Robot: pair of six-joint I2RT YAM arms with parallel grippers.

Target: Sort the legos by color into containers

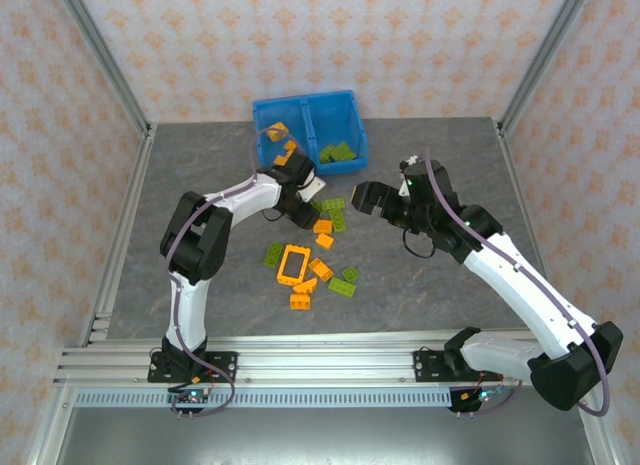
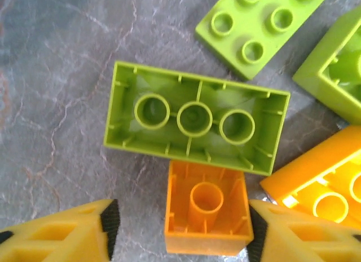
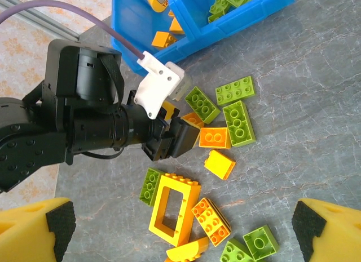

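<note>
My left gripper (image 2: pixel 183 231) is low over the table with its jaws open around a small orange lego (image 2: pixel 207 208) lying studs down. The right pad (image 2: pixel 256 234) is against the brick. The left pad (image 2: pixel 110 225) stands a gap away. A long lime green lego (image 2: pixel 194 116) lies upside down just beyond it. From above, the left gripper (image 1: pixel 300 207) is at the top of the lego pile, near the blue containers (image 1: pixel 308 110). My right gripper (image 1: pixel 365 198) hovers open and holds nothing. Below it lies bare table.
The bin's left compartment (image 1: pixel 280 145) holds orange bricks and the right compartment (image 1: pixel 338 153) holds green ones. Loose orange and green bricks spread from the left gripper down to the frame (image 1: pixel 294 264). The left arm (image 3: pixel 84 127) reaches in from the left.
</note>
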